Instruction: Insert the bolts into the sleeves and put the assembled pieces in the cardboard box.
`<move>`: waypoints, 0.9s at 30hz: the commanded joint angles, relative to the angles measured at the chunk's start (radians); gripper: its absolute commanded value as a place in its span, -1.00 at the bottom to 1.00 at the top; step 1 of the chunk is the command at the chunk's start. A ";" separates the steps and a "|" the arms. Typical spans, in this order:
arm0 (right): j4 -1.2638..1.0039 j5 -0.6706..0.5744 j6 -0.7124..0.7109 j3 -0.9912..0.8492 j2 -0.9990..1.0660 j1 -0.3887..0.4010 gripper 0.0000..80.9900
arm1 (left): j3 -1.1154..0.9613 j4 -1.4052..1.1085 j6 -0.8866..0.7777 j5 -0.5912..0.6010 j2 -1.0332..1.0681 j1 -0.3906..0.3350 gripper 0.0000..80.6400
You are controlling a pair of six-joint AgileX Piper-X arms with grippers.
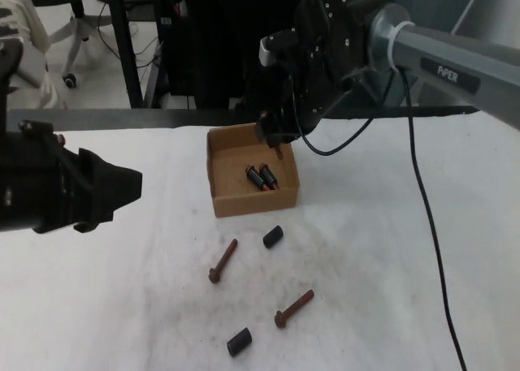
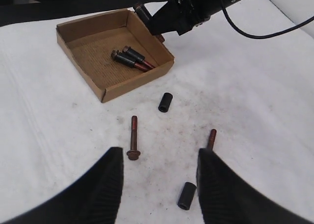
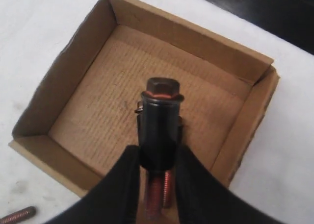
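A desk under a white, lightly smudged cloth [image 1: 390,306] [image 2: 274,96] [image 3: 39,28] carries everything. Over it, the high view shows both arms in part: the grey and black right arm [image 1: 455,58] slants in above the box, and the bulky black left arm [image 1: 57,188] sits well apart, over bare cloth. A thin black cable [image 1: 422,192] [image 2: 265,33] trails from the right arm across the desk.

The shallow, open-topped brown cardboard box [image 1: 253,202] [image 2: 132,84] [image 3: 64,72] has a ribbed corrugated floor. The left wrist view shows two assembled pieces [image 2: 131,59] [image 1: 262,176] lying side by side on that floor; in the right wrist view the held part stands in front of them.

The right jaws are closed on an assembled piece above the box: ribbed black fingers [image 3: 117,194] pinch a smooth black cylindrical sleeve [image 3: 158,131] [image 2: 142,12], with the rust-red bolt's hexagonal flanged head [image 3: 158,89] out at one end and its thread out at the other.

The left jaws stand wide apart, holding nothing, their ribbed fingers [image 2: 105,194] above the loose parts.

On the cloth in front of the box lie two rust-red threaded bolts [image 1: 223,260] [image 2: 133,138], [image 1: 294,308] [image 2: 211,138], and two short black hollow sleeves [image 1: 273,237] [image 2: 165,102], [image 1: 239,341] [image 2: 187,195], all apart from each other.
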 commanded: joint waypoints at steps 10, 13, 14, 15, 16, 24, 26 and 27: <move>0.000 -0.010 0.022 -0.081 0.057 0.050 -0.98 | -0.010 0.004 0.005 -0.006 -0.010 0.002 0.10; 0.000 -0.013 0.038 -0.100 0.074 0.060 -0.98 | -0.010 0.005 0.005 -0.006 -0.010 0.002 0.10; 0.003 -0.013 0.047 -0.108 0.083 0.062 -0.98 | -0.010 0.005 0.005 -0.006 -0.010 0.002 0.10; 0.007 -0.013 0.050 -0.118 0.092 0.064 -0.98 | -0.010 0.005 0.005 -0.006 -0.010 0.002 0.10; 0.014 -0.013 0.050 -0.129 0.102 0.067 -0.98 | -0.010 0.005 0.005 -0.006 -0.010 0.002 0.10; 0.001 -0.009 0.048 -0.194 0.147 0.077 -0.98 | -0.010 0.009 0.005 -0.006 -0.010 0.002 0.10; -0.013 -0.009 0.053 -0.199 0.147 0.077 -0.98 | -0.010 0.009 0.005 -0.006 -0.010 0.002 0.10; -0.021 -0.009 0.060 -0.198 0.147 0.077 -0.98 | -0.010 0.009 0.005 -0.006 -0.010 0.002 0.10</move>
